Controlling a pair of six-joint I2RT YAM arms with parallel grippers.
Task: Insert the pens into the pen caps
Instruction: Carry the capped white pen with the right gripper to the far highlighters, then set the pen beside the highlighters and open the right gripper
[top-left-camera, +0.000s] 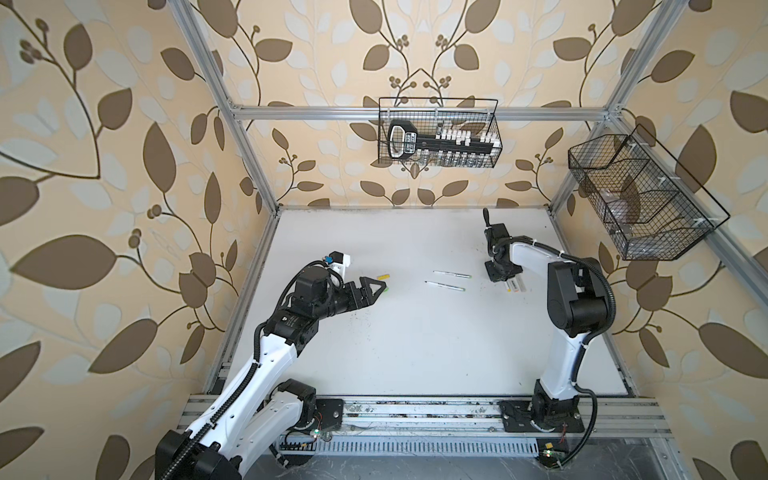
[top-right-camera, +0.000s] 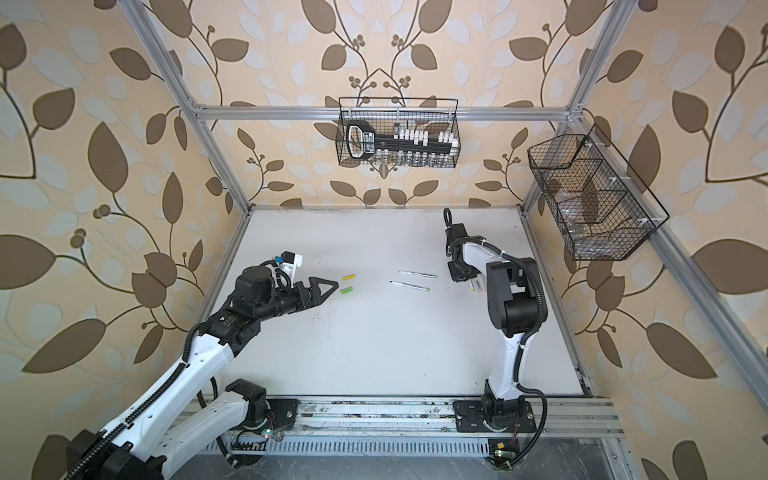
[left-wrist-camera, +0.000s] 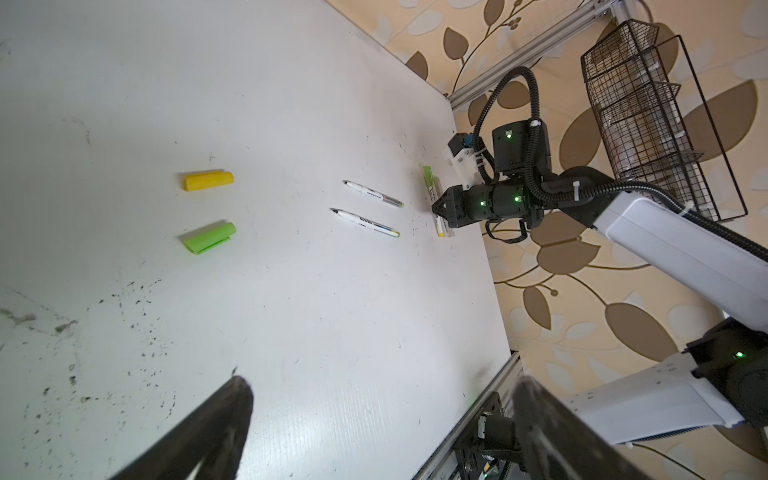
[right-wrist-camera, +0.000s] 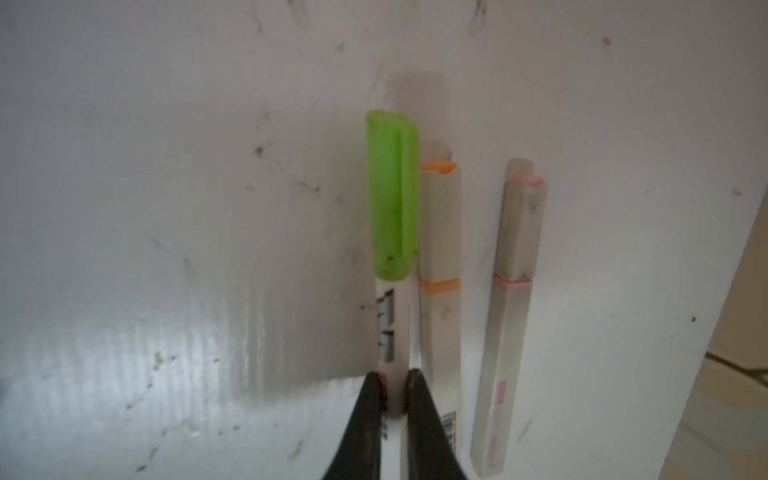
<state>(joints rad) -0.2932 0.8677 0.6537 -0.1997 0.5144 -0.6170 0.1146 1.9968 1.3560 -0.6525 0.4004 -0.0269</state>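
Right wrist view first: my right gripper (right-wrist-camera: 395, 386) has its jaws drawn narrow, pressed against both sides of the barrel of a green-capped pen (right-wrist-camera: 390, 324). That pen lies flat on the white table (right-wrist-camera: 166, 249), its cap pointing away from the fingers. Just beside it lie an orange-banded pen (right-wrist-camera: 440, 332) and, a little apart, a pink-banded pen (right-wrist-camera: 505, 332), both wearing pale caps and parallel to the one I hold.

On the other side, my left gripper (left-wrist-camera: 380, 382) stands wide open with nothing between its fingers. From its wrist camera the loose yellow cap (left-wrist-camera: 209, 180) and loose green cap (left-wrist-camera: 210, 237) lie side by side on the table ahead of the fingers. Beyond them are two uncapped pens (left-wrist-camera: 374, 194), roughly parallel, between the caps and the right gripper. In a top view the left fingertip sits just beside the loose green cap; I cannot tell whether it touches.
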